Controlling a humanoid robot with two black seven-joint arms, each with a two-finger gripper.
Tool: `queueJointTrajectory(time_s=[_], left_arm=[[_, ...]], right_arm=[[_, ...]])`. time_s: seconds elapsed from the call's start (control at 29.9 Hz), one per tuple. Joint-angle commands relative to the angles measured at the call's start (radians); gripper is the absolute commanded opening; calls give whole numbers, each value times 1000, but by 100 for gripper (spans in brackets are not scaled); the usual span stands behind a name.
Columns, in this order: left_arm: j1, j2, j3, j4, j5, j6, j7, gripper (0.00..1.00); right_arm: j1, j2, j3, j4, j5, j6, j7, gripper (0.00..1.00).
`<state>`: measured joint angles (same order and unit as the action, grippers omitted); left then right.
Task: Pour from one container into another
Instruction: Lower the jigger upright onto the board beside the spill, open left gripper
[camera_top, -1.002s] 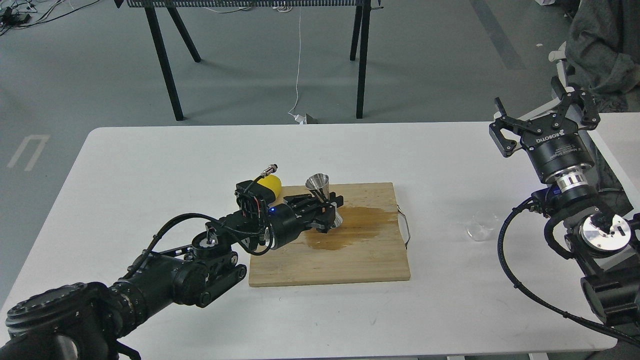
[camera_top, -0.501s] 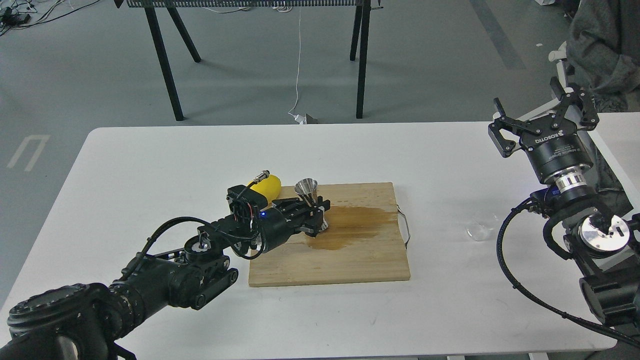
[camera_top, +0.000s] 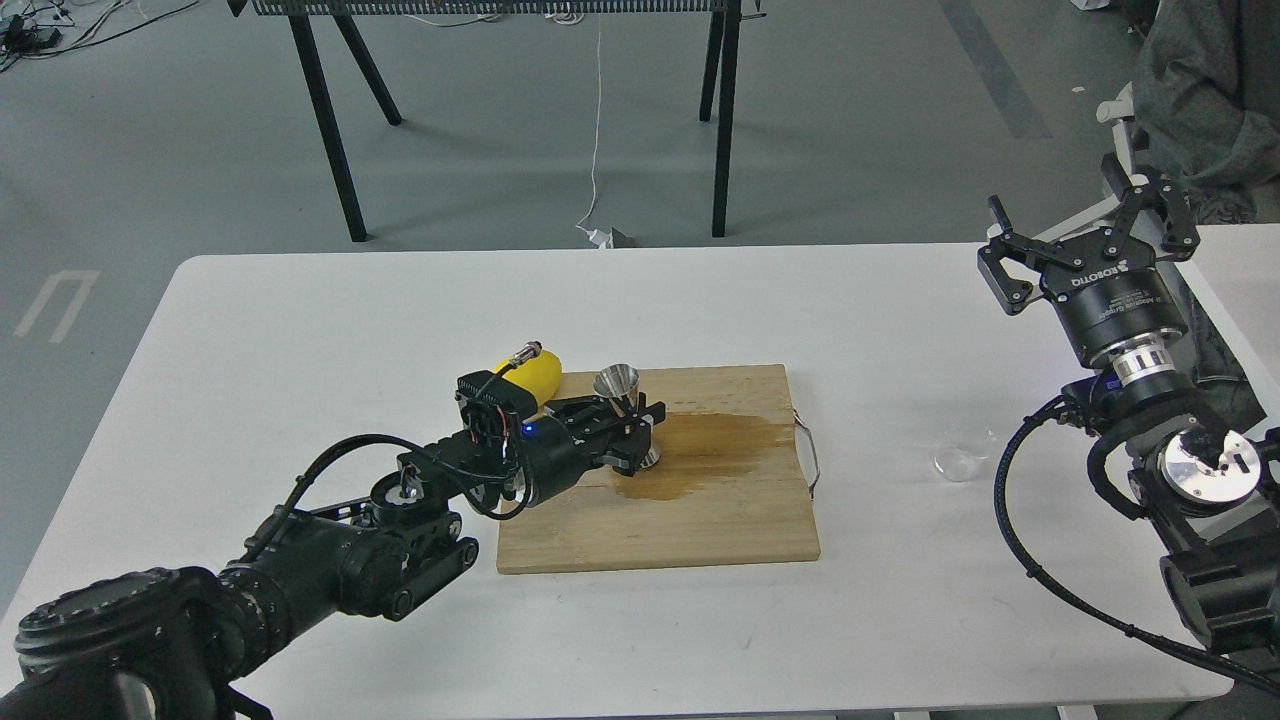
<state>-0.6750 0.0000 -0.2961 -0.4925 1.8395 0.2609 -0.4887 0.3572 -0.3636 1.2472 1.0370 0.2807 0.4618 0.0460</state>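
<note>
The steel hourglass jigger (camera_top: 617, 383) leans to the left on the left part of the wooden board (camera_top: 680, 525). My left gripper (camera_top: 630, 428) is shut on the jigger's narrow waist, one finger on each side. The small clear cup (camera_top: 962, 456) sits on the white table to the right of the board, well away from the jigger. Above and to the right of the cup, my right gripper (camera_top: 1090, 240) hangs open and holds nothing.
A brown puddle (camera_top: 710, 450) spreads over the board's middle, right of the jigger. A yellow lemon (camera_top: 533, 373) lies just behind my left wrist at the board's far left corner. A thin wire handle (camera_top: 810, 455) sticks out from the board's right edge.
My left gripper has drawn back to the left with the jigger in it, and the jigger is still tilted. The right arm and the cup have stayed put.
</note>
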Motion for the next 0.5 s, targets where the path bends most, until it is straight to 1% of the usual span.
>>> queueJointTrajectory(time_s=[0.0, 0.17, 0.23, 0.3, 0.4, 0.47], left_arm=[[0, 0, 0, -1, 0, 0, 0, 48], [0, 0, 0, -3, 0, 0, 0, 50], [2, 0, 0, -8, 0, 0, 0, 54], [2, 0, 0, -21, 0, -2, 0, 61], [3, 0, 0, -32, 0, -3, 0, 76], [9, 0, 0, -32, 0, -3, 0, 79]], right_arm=[[-1, 0, 0, 0, 0, 1, 0, 99], [-1, 0, 0, 0, 0, 3, 0, 99], [-1, 0, 0, 0, 0, 3, 0, 99], [-3, 0, 1, 0, 0, 5, 0, 99], [-4, -1, 3, 2, 0, 5, 0, 99], [-7, -3, 5, 5, 2, 6, 0, 99]])
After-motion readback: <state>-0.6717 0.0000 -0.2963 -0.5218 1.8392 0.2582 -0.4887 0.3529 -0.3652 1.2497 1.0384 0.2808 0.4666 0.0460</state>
